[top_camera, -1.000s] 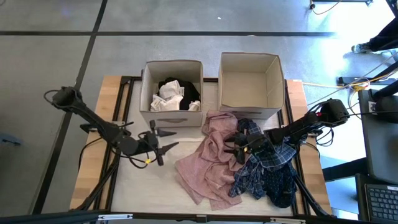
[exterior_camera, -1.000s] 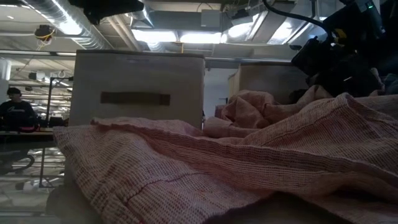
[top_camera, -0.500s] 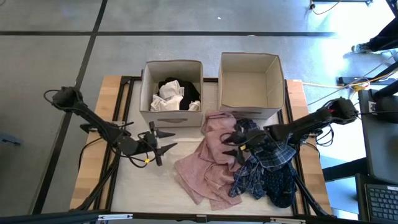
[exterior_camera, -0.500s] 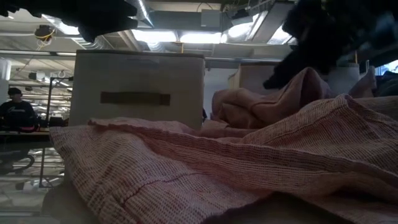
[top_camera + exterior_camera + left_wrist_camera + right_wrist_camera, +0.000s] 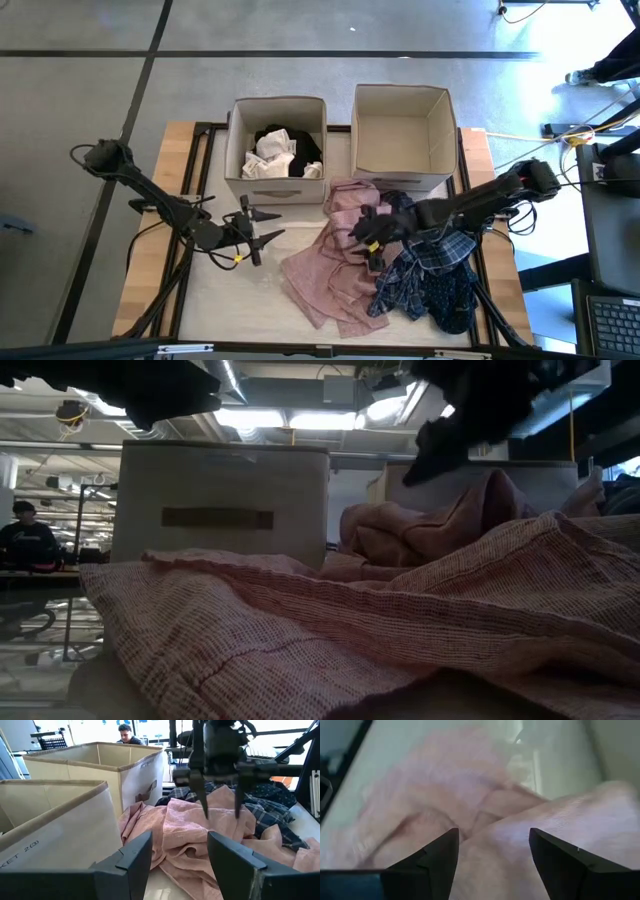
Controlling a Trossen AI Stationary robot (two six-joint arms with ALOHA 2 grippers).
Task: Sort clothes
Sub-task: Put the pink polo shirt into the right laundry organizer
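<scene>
Seen from above, the pale pink garment (image 5: 335, 255) was spread on the table (image 5: 150, 270) in front of the two beige fabric boxes, with the blue plaid garment (image 5: 440, 255) lapping its right side and the dark navy patterned garment (image 5: 445, 300) beyond that, toward the table's front edge. The right gripper (image 5: 367, 238) was held over the pink garment, fingers parted, nothing between them. The left gripper (image 5: 262, 228) was parked, fingers apart and empty, over bare table beside the pink garment, in front of the left box (image 5: 238, 160). White socks (image 5: 270, 155) and a black garment (image 5: 280, 135) lay inside that box; the right box (image 5: 440, 130) stood beside it.

At table height, the pink garment (image 5: 330, 630) filled the foreground, the left box (image 5: 220, 500) rose behind it, and the right gripper (image 5: 450, 430) hung dark above the fabric. A person (image 5: 25, 535) was seen far off in the room.

In the left wrist view, the left gripper's fingers (image 5: 132, 857) were spread wide, framing the pink garment (image 5: 200, 830), above which the right gripper (image 5: 220, 795) pointed down, its fingers separated. The plaid garment (image 5: 260, 810) lay behind the pink one.

In the right wrist view, the right gripper's fingers (image 5: 440, 855) stood well apart just above the pink garment (image 5: 485, 820), gripping nothing.
</scene>
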